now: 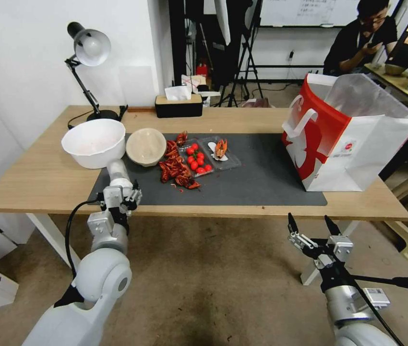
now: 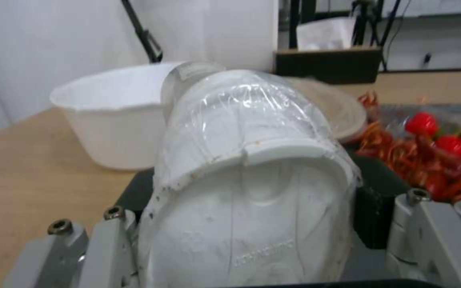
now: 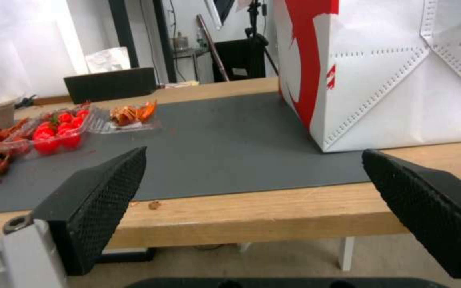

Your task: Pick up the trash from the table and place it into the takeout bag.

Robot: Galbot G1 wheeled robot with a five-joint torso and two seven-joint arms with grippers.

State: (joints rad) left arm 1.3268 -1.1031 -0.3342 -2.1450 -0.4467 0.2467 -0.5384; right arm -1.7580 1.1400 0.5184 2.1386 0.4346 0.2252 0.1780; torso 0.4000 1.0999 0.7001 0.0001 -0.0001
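Your left end effector (image 1: 117, 179) grips the white cup (image 2: 246, 160) beside the white bowl (image 1: 94, 142), ready for bagging; your right end effector (image 1: 312, 226) hangs released.

Glossy white rounded arm shells, silver wrist blocks, black cables, and black ridged-padded fingers (image 3: 97, 208) with hex screws.

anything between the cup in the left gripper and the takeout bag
Only low things: the left gripper holds the white cup at the mat's left end; crayfish shells and a tomato tray lie before the takeout bag.
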